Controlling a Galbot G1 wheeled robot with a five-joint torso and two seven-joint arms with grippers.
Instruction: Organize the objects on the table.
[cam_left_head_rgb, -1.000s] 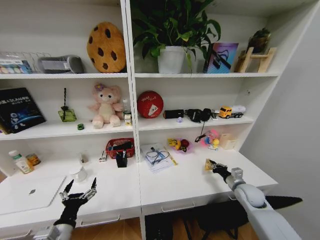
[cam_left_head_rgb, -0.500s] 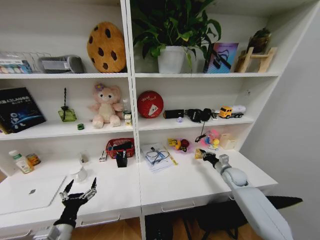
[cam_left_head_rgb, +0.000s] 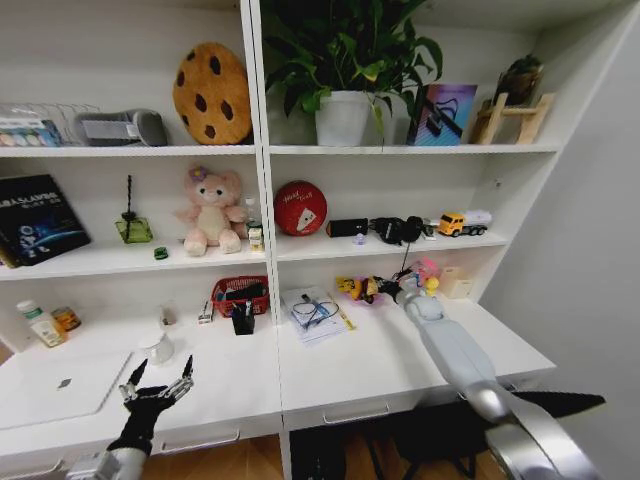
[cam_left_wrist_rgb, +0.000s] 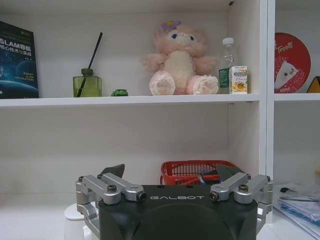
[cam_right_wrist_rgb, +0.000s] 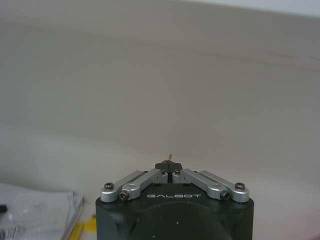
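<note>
The silver laptop (cam_left_head_rgb: 60, 385) lies closed at the left of the table (cam_left_head_rgb: 350, 365). A green-capped bottle (cam_left_head_rgb: 35, 322) stands behind it by the wall. The tiny green toy car (cam_left_head_rgb: 161, 253) (cam_left_wrist_rgb: 119, 92) sits on the shelf above. My right gripper (cam_left_head_rgb: 386, 290) (cam_right_wrist_rgb: 169, 166) reaches over the back of the table beside some colourful toys (cam_left_head_rgb: 360, 290). It is shut on the yellow packet, of which a thin tan edge (cam_right_wrist_rgb: 170, 157) pokes out between the tips. My left gripper (cam_left_head_rgb: 155, 385) (cam_left_wrist_rgb: 170, 172) hovers open near the table's front edge, right of the laptop, holding nothing.
A white mug (cam_left_head_rgb: 157, 347) stands just beyond the left gripper. A red mesh basket (cam_left_head_rgb: 240, 293) (cam_left_wrist_rgb: 195, 171) and a black pen holder (cam_left_head_rgb: 243, 320) sit by the back wall. Papers with glasses (cam_left_head_rgb: 315, 310) lie mid-table. Shelves overhang the table's rear.
My right arm has stretched from the table's front right toward the back and leftward, carrying the yellow thing to the toys by the wall. The left gripper has not moved.
</note>
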